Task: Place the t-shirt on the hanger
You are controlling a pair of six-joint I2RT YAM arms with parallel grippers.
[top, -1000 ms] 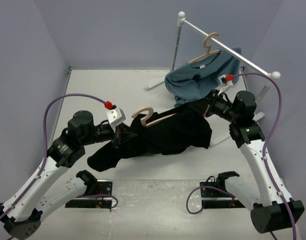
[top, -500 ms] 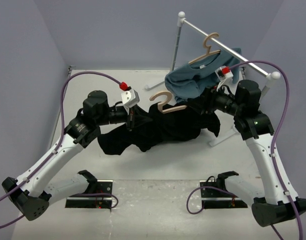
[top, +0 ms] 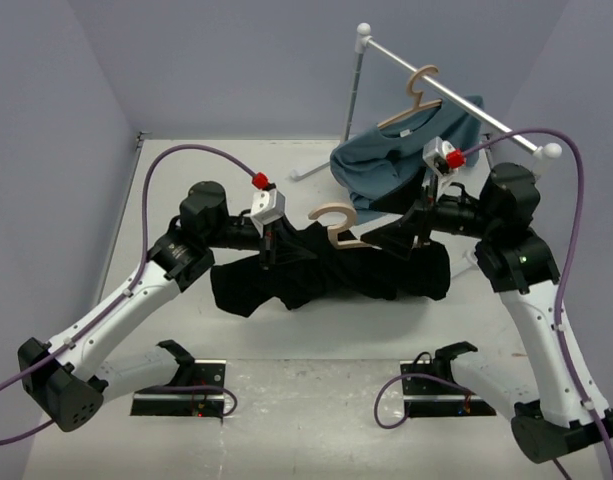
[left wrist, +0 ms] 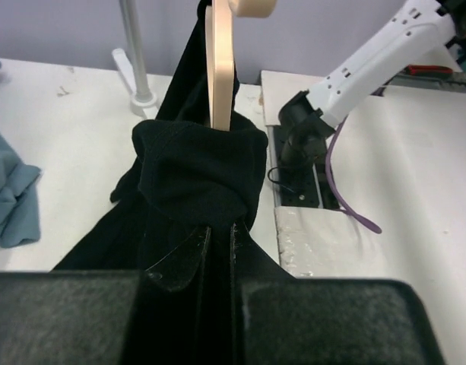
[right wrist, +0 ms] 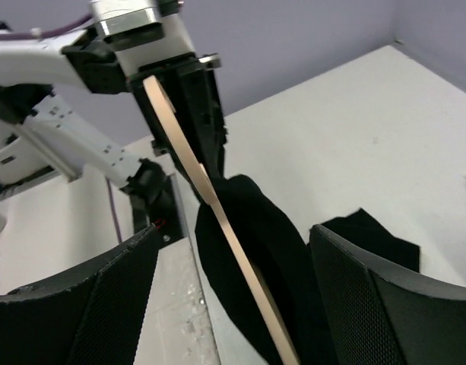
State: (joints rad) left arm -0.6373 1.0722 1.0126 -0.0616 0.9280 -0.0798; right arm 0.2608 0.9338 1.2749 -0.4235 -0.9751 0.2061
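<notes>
The black t-shirt point(top: 326, 275) hangs off the table, draped along the pale wooden hanger point(top: 338, 218), whose hook points up. My left gripper point(top: 271, 245) is shut on the shirt near its middle; in the left wrist view black t-shirt fabric point(left wrist: 198, 175) fills the gripper point(left wrist: 217, 243), and the hanger point(left wrist: 221, 68) runs out beyond it. The cloth hides whether the wood is pinched too. My right gripper point(top: 418, 235) is open at the hanger's right end. In the right wrist view its fingers point(right wrist: 80, 304) stand wide apart, with the hanger point(right wrist: 217, 220) and t-shirt point(right wrist: 263, 251) between them, touching neither finger.
A white clothes rack point(top: 456, 95) stands at the back right, carrying a second hanger point(top: 416, 90) with a teal-blue shirt point(top: 386, 165) whose hem lies on the table just behind the black shirt. The rack's upright point(left wrist: 134, 46) shows in the left wrist view.
Both arms have lifted the hanger and black shirt up off the table and shifted them right. The right gripper has gone from shut to wide open, letting go of the hanger's end.
</notes>
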